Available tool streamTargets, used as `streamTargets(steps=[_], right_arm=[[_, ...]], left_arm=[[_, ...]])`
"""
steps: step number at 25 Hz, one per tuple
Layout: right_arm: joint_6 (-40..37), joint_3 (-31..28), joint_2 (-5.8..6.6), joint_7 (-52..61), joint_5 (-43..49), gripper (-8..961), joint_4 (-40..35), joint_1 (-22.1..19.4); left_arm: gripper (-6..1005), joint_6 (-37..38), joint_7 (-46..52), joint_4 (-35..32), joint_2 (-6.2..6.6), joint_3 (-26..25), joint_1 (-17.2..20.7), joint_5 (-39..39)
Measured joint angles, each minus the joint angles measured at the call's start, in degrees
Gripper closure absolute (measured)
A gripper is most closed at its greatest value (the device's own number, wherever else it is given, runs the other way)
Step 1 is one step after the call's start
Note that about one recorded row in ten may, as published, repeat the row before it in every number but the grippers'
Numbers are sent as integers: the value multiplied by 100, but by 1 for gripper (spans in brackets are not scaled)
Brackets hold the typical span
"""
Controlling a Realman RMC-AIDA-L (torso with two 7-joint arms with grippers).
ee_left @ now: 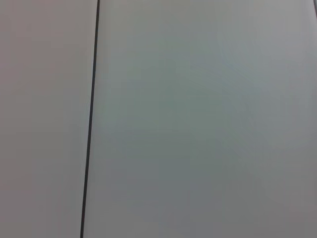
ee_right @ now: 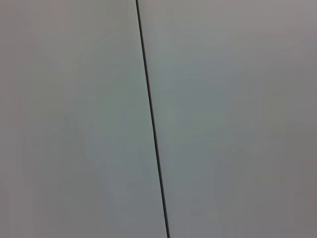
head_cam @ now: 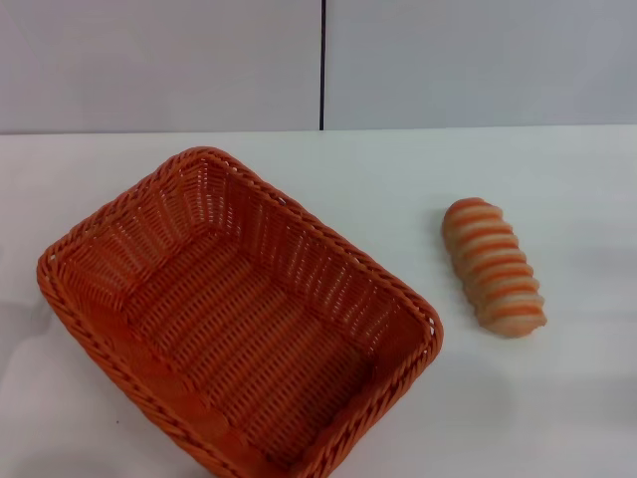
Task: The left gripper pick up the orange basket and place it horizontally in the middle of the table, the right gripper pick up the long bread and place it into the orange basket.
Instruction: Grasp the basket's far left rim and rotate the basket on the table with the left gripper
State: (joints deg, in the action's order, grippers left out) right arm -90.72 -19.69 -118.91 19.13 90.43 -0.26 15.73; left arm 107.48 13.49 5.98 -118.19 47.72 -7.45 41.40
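Observation:
The orange basket point(head_cam: 239, 319) lies on the white table point(head_cam: 398, 189) at the left and front of the head view, turned diagonally, its near corner cut off by the picture's lower edge. It is empty inside. The long bread point(head_cam: 494, 266), tan with orange-brown stripes, lies on the table to the right of the basket, apart from it. Neither gripper shows in any view. Both wrist views show only a pale wall with a dark seam point(ee_left: 90, 124).
A grey wall point(head_cam: 159, 60) with a vertical dark seam point(head_cam: 322, 65) stands behind the table's far edge. Bare tabletop lies between the basket and the bread and around the bread.

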Motion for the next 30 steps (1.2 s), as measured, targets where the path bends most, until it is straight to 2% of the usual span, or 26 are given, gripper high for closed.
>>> streamTargets(steps=[9, 12, 15, 16, 18, 20, 21, 22, 23, 25, 26, 27, 29, 30], right_arm=[[5, 0, 0, 0, 0, 448, -4, 19], [20, 0, -1, 0, 0, 449, -8, 21], [120, 0, 0, 0, 0, 450, -9, 26], [152, 0, 0, 0, 0, 450, -9, 30], [211, 0, -1, 0, 0, 451, -7, 36], [228, 0, -4, 0, 0, 451, -2, 38], [232, 0, -7, 0, 0, 452, 1, 37], [242, 0, -9, -1, 0, 452, 4, 36], [260, 1, -9, -1, 0, 452, 5, 34], [333, 0, -9, -1, 0, 453, 2, 30], [384, 0, -9, -1, 1, 453, -1, 30], [412, 0, -9, -1, 0, 453, -2, 28], [421, 0, -10, 11, 0, 454, 0, 2], [421, 0, -10, 11, 0, 454, 0, 2]], left_arm=[[283, -26, 122, -115, 44, 123, 63, 1], [283, -438, 1032, -624, 176, 287, 235, 1], [284, -490, 1156, -705, 200, 322, 253, 0], [284, -714, 2049, -1162, 306, 542, 357, 5], [285, -909, 2867, -1830, 420, 865, 483, 1], [285, -909, 2867, -1830, 420, 865, 483, 1], [286, -1266, 3580, -2798, 518, 1245, 667, 83], [286, -1266, 3580, -2798, 518, 1245, 667, 83], [286, -1604, 4046, -3556, 546, 1296, 790, 377], [287, -1604, 4046, -3556, 546, 1296, 790, 377], [287, -2058, 4699, -4450, 553, 1256, 906, 954], [287, -2611, 6198, -6050, 549, 941, 940, 2393], [288, -2611, 7108, -6896, 507, 633, 826, 3358], [288, -2611, 7108, -6896, 507, 633, 826, 3358]])
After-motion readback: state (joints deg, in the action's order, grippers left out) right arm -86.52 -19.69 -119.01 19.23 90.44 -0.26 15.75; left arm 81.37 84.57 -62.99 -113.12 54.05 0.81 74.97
